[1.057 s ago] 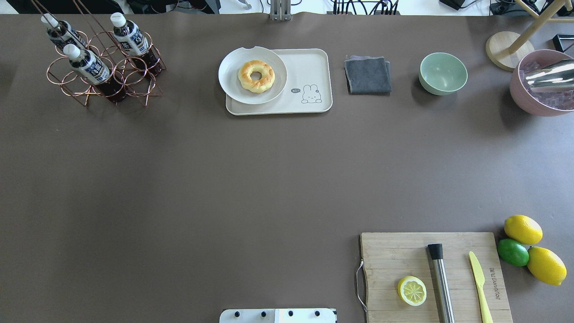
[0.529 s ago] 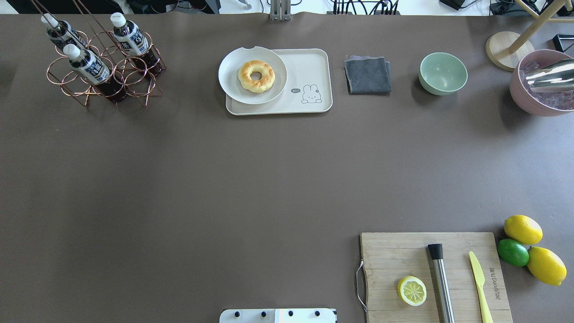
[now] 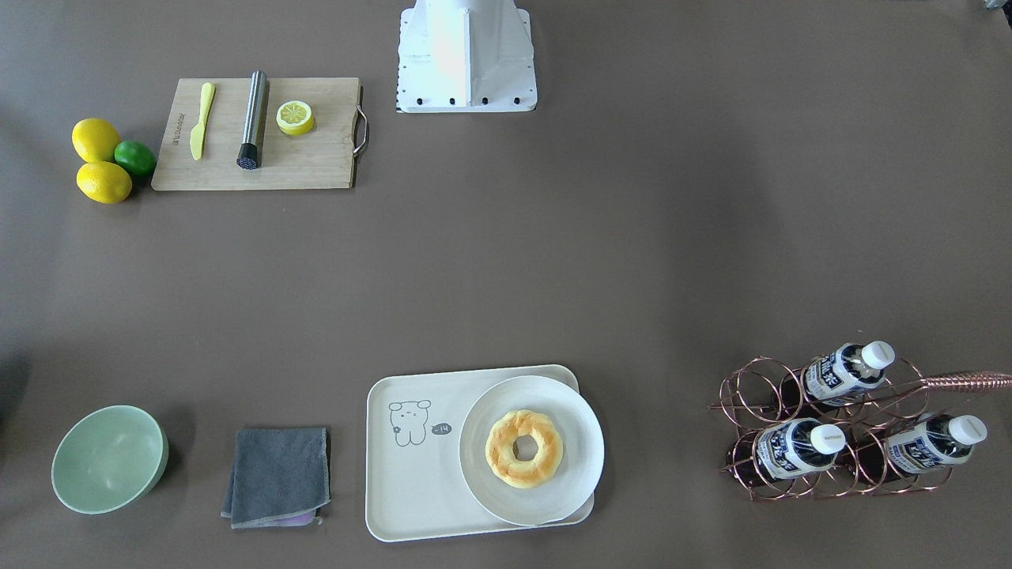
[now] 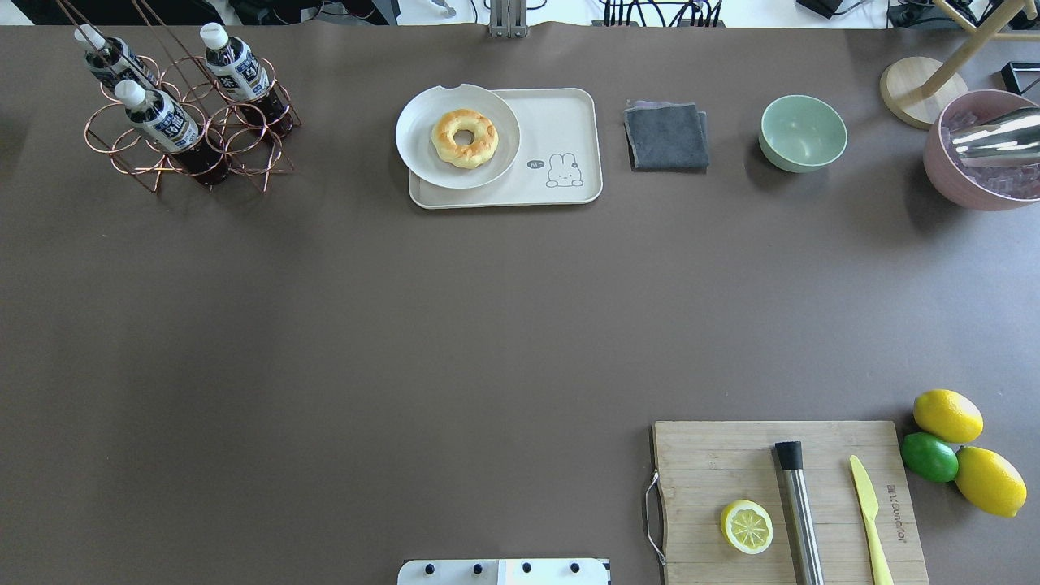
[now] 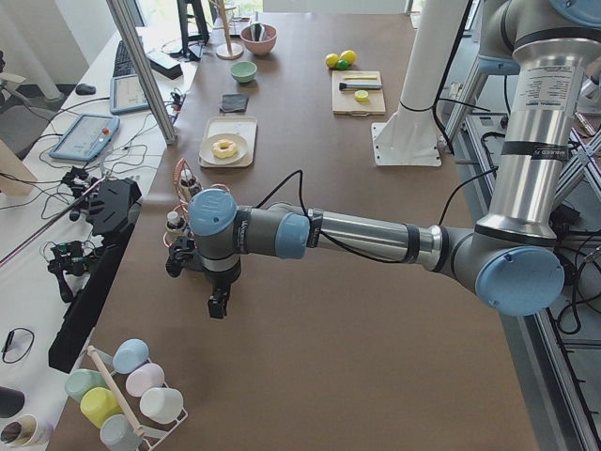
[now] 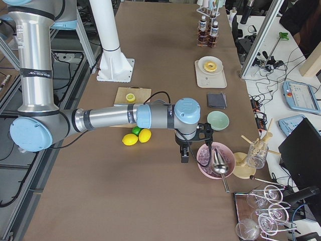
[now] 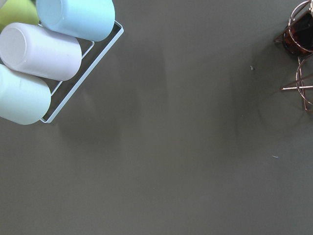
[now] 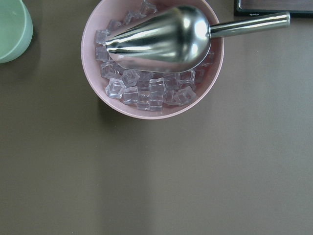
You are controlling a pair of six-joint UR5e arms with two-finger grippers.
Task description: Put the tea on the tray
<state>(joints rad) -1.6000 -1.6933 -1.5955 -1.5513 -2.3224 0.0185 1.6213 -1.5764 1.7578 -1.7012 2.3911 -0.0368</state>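
Note:
Three tea bottles (image 4: 166,122) with white caps and blue-and-white labels lean in a copper wire rack (image 4: 244,154) at the table's far left; they also show in the front-facing view (image 3: 794,449). The cream tray (image 4: 561,122) with the rabbit drawing lies at the far middle, and a round white plate (image 4: 418,142) with a doughnut (image 4: 464,137) covers its left half. My left gripper (image 5: 218,305) hangs over bare table near the rack, seen only in the exterior left view. My right gripper (image 6: 184,155) hangs by the pink ice bowl, seen only in the exterior right view. I cannot tell whether either is open or shut.
A grey cloth (image 4: 666,136), a green bowl (image 4: 803,132) and a pink bowl of ice (image 4: 951,175) with a metal scoop stand right of the tray. A cutting board (image 4: 707,463) with half a lemon, a muddler and a knife lies near right, with lemons and a lime beside it. Pastel cups (image 7: 44,51) lie by my left gripper.

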